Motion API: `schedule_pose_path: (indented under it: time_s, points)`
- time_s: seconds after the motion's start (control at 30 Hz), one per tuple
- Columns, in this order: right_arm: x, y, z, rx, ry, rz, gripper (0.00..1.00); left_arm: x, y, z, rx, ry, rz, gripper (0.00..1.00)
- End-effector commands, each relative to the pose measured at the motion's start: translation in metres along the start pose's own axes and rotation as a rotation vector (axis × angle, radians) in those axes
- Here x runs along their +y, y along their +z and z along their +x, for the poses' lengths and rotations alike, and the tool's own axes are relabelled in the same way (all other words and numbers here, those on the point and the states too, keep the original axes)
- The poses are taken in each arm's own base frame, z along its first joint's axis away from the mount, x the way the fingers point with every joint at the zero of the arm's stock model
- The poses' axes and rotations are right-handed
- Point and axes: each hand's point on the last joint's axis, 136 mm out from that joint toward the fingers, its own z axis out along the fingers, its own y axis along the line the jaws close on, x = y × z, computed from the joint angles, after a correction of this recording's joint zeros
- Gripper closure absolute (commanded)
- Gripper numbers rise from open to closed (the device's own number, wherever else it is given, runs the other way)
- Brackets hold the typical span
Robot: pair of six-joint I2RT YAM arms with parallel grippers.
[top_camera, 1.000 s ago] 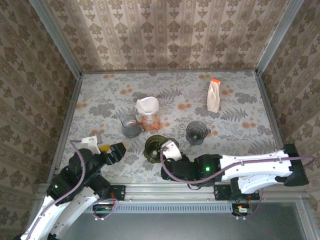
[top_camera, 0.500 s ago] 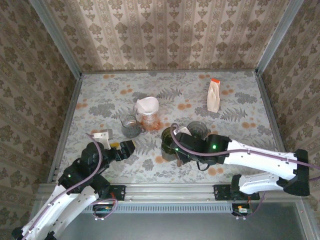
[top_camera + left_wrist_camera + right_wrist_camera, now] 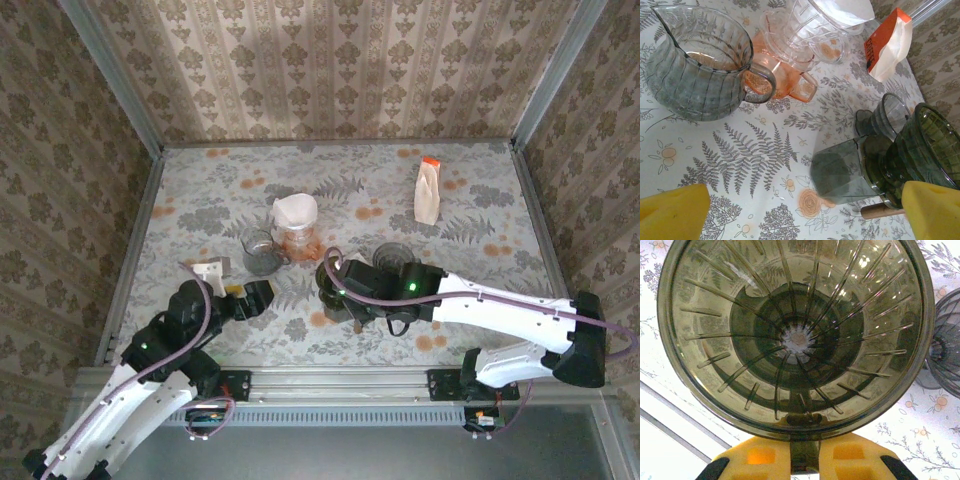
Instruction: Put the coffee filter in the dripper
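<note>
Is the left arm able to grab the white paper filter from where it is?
Probably yes. The left gripper is open and empty, and the filter sits uncovered atop the pink glass holder. The grey pitcher stands near the path, so reaching from above looks safest.

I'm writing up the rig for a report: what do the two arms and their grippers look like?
The left arm and right arm are white links with black joints, each showing a small green light. A thin purplish cable trails along each. The fingers are blocky and bright yellow.
</note>
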Motion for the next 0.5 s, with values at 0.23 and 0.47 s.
schedule_pose_path:
  time_s: [0.23,0.47]
  points:
    - [-0.0053,-0.0042,-0.0036,0.004,-0.021,0.033,0.91,-0.0019,0.0038,0.0000,-0.004,0.015,0.018,0.00]
    - [-0.0052,0.0011,0.0004,0.008,-0.008,0.037,0.76,-0.0007,0.0048,0.0015,-0.001,0.016,0.017,0.00]
